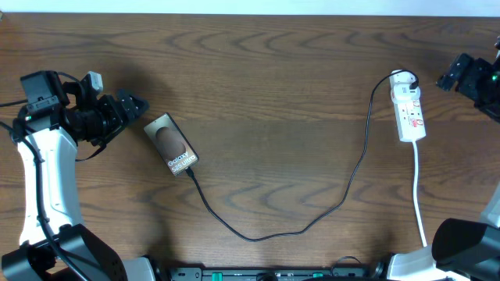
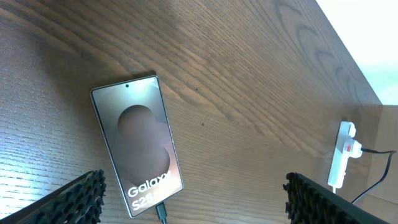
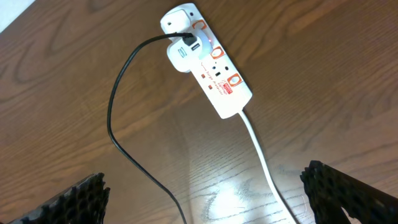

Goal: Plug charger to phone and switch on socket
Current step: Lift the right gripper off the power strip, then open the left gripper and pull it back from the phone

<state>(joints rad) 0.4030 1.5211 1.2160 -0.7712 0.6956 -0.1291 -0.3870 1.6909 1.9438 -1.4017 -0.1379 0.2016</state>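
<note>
While the phone [image 1: 171,144] lies flat on the brown wooden table [image 1: 273,62], the left gripper [image 1: 134,104] hangs just beside its far end and does not touch it. Its two fingers [image 2: 74,199] are spread wide and hold nothing. The phone is face up, with white "Galaxy" letters near its lower end.

The charger [image 1: 312,222] is a thin black wire. Its small tip sits in the phone's lower edge. From there the wire runs in a big loop across the table and up to the socket [image 1: 409,109] on the right side. That end goes into a white plug block [image 3: 179,58] that is stuck in the socket's far end.

The socket is long and white, with red marks on it. A white cord [image 1: 419,195] runs from it toward the near edge of the table. I cannot tell if its switch is on.

The right gripper [image 1: 451,76] is near the socket's far end and does not touch it. Its fingers [image 3: 68,202] are wide apart too and hold nothing.
</note>
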